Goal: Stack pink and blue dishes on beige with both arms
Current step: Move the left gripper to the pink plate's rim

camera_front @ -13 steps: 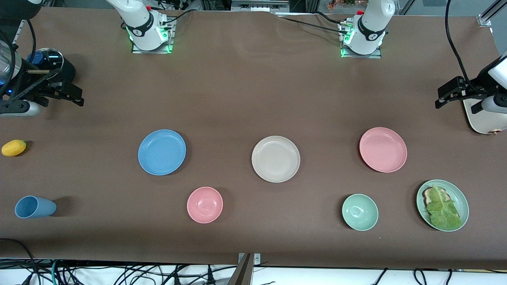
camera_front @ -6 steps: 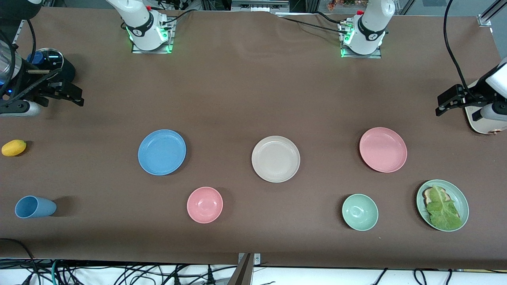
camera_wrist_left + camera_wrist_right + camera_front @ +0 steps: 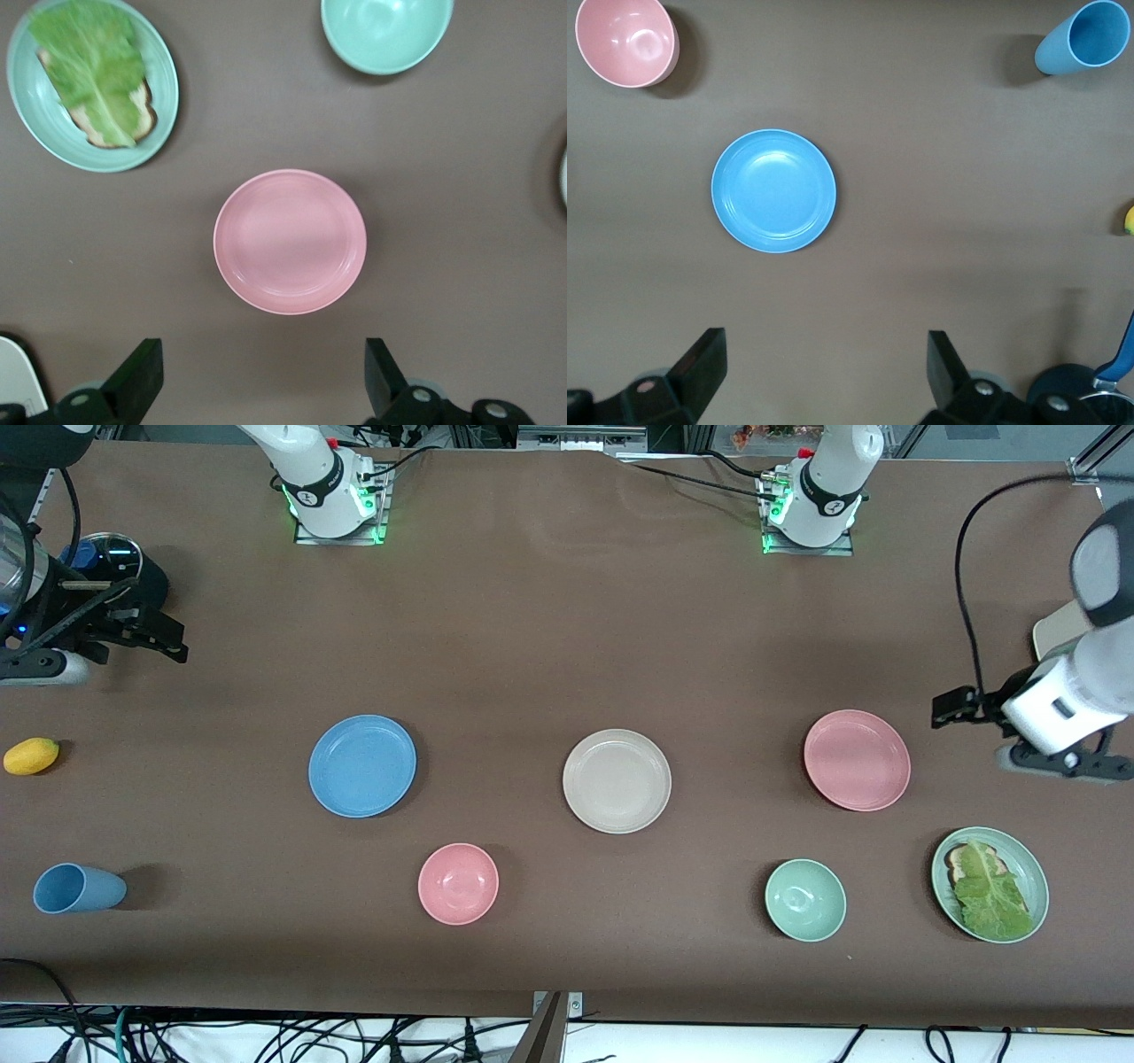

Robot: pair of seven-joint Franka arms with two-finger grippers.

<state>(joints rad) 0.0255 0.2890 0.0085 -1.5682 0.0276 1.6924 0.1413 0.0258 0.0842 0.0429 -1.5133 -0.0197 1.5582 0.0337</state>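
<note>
1. 3 equal plates are seen laid in a row across the brown table (image 3: 549, 629): a shallow round matte sky-blue plate (image 3: 362, 765) toward the right arm's end, a shallow round matte cream-beige plate (image 3: 617, 780) in the middle, and a shallow round matte pale-pink plate (image 3: 857, 760) toward the left arm's end. None is stacked; all 3 lie flat and well apart.

2. The left gripper (image 3: 257, 376) is held in the air over the table just beside the pale-pink plate, at the left arm's end. Its 2 black fingers (image 3: 137, 376) are spread wide in the left wrist view, and nothing is gripped between them.

3. The right gripper (image 3: 819, 372) is held over the table's right-arm end, well apart from the sky-blue plate. Its fingers (image 3: 700, 363) are likewise parted wide and nothing is held.

4. Nearer the front camera, a small deep pink bowl (image 3: 458, 883) is found between the blue and beige plates, and a mint-green bowl (image 3: 805, 900) between the beige and pink ones.

5. A mint-green plate (image 3: 1032, 868) carrying toast under a lettuce leaf (image 3: 988, 890) is seen beside the green bowl, toward the left arm's end.

6. A light-blue cup (image 3: 78, 888) is standing upright at the right arm's end, with a yellow lemon-shaped object (image 3: 31, 755) farther from the camera.
</note>
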